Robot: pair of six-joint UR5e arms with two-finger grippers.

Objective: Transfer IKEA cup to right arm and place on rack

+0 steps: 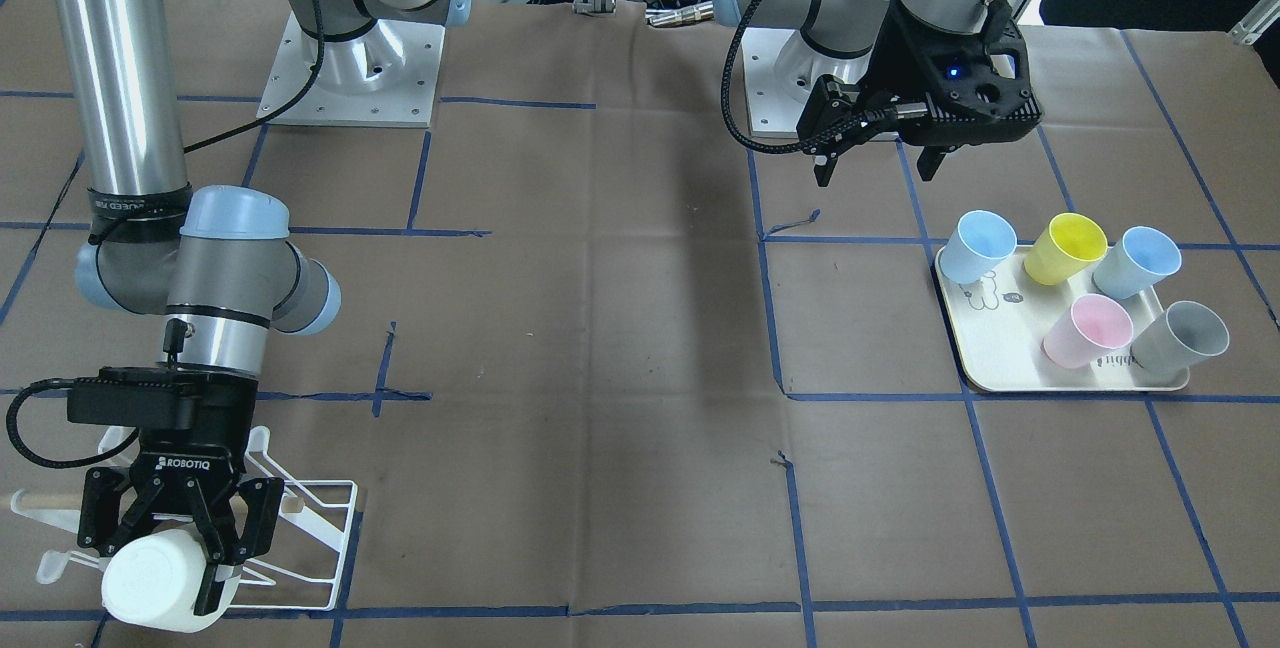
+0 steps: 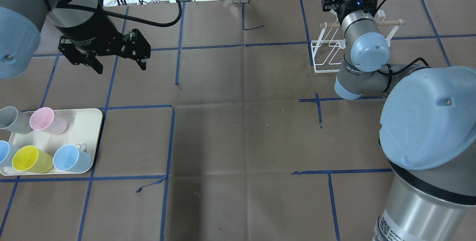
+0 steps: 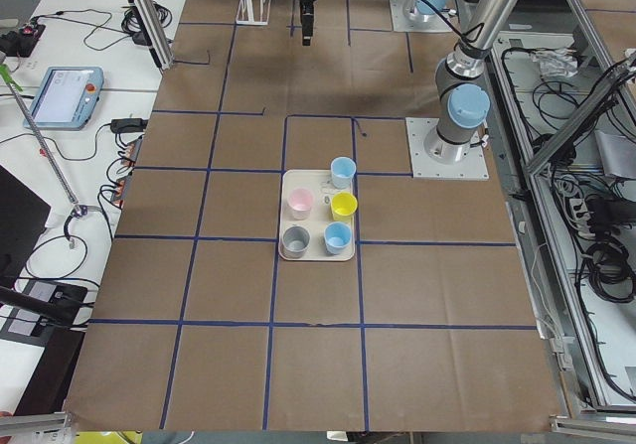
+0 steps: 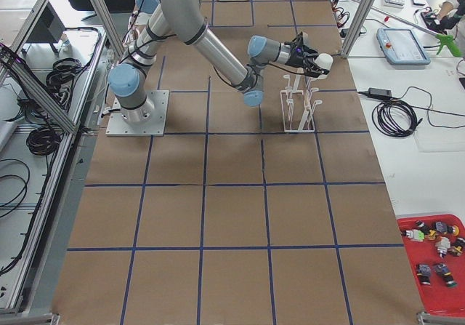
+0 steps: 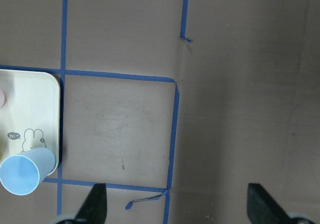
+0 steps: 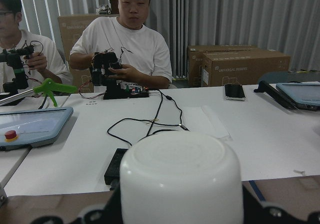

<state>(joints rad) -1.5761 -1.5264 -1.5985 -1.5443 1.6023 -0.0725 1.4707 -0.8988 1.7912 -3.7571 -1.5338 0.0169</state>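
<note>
A white IKEA cup (image 1: 150, 586) is held upside down between the fingers of my right gripper (image 1: 165, 563), which is shut on it. It fills the lower middle of the right wrist view (image 6: 182, 184). The cup hangs over the front end of the white wire rack (image 1: 318, 528), by the wooden dowel (image 1: 40, 500); whether it touches a prong I cannot tell. In the overhead view the right arm's wrist covers the cup above the rack (image 2: 327, 53). My left gripper (image 2: 121, 68) stands open and empty above bare table, away from the tray.
A cream tray (image 1: 1000, 353) on the left arm's side holds several coloured cups, among them a pink one (image 1: 1088, 330) and a yellow one (image 1: 1065, 248). Two people sit at a white desk (image 6: 260, 134) beyond the rack's table edge.
</note>
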